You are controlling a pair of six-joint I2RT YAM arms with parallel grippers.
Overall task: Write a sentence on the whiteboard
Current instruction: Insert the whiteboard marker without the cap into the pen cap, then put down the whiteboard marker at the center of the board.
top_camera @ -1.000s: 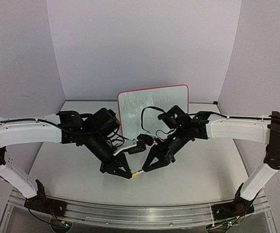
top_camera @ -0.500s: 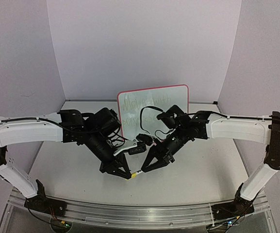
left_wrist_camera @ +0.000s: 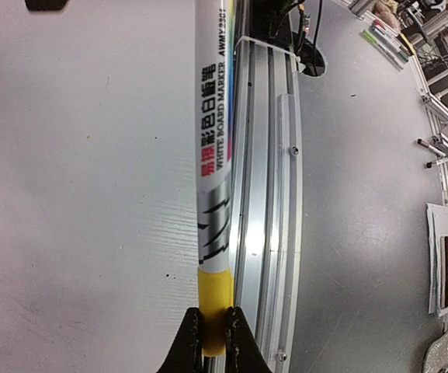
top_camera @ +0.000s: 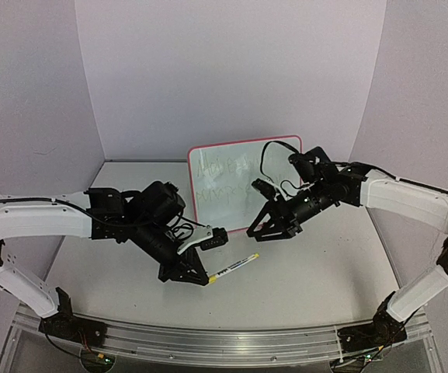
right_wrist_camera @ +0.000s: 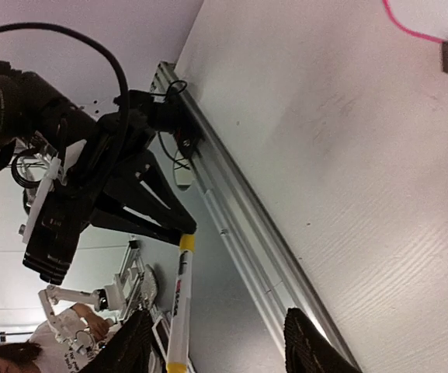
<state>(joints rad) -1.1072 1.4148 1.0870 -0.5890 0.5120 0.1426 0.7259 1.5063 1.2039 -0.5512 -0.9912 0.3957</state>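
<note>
Whiteboard (top_camera: 220, 200), pink-red frame, upright (faint greenish sentence (top_camera: 227, 166), two lines)

1 whiteboard (top_camera: 225, 186), 1 marker (top_camera: 234, 266), 2 grippers: L gripper (top_camera: 203, 280), R gripper (top_camera: 272, 232).

Fixed view high over bench (top_camera: 324, 287), left wrist close along marker (left_wrist_camera: 212, 155), right wrist farther back, sharing marker and left tool (right_wrist_camera: 186, 231).
</note>
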